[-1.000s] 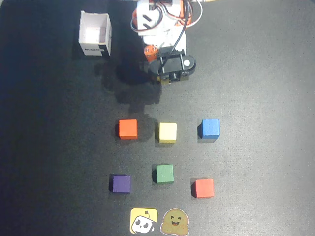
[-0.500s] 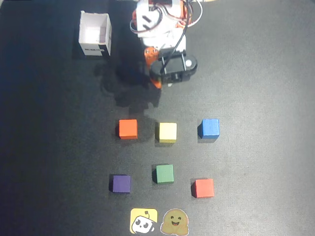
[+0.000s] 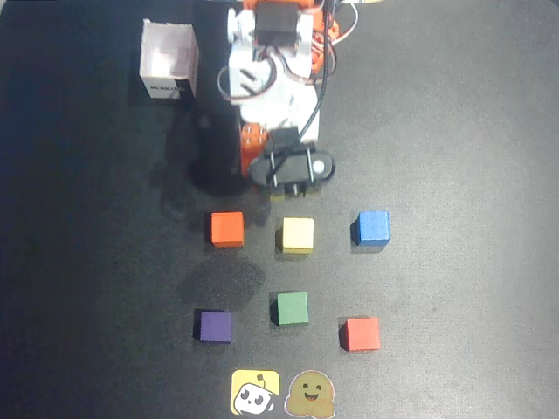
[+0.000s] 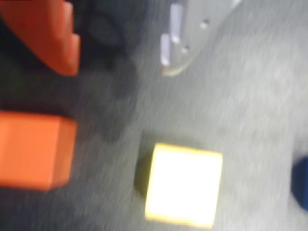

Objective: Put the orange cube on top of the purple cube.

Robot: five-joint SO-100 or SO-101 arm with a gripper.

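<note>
The orange cube sits on the dark mat, left in the upper row of cubes. In the wrist view it lies at the left edge, blurred. The purple cube sits in the lower row, straight below the orange one, and is out of the wrist view. My gripper hovers above the mat just behind the upper row, between the orange and yellow cubes. In the wrist view the gripper is open and empty, with an orange finger at the left and a white finger at the right.
A yellow cube and a blue cube share the upper row. A green cube and a red cube share the lower row. A white open box stands at the back left. Two stickers lie at the front edge.
</note>
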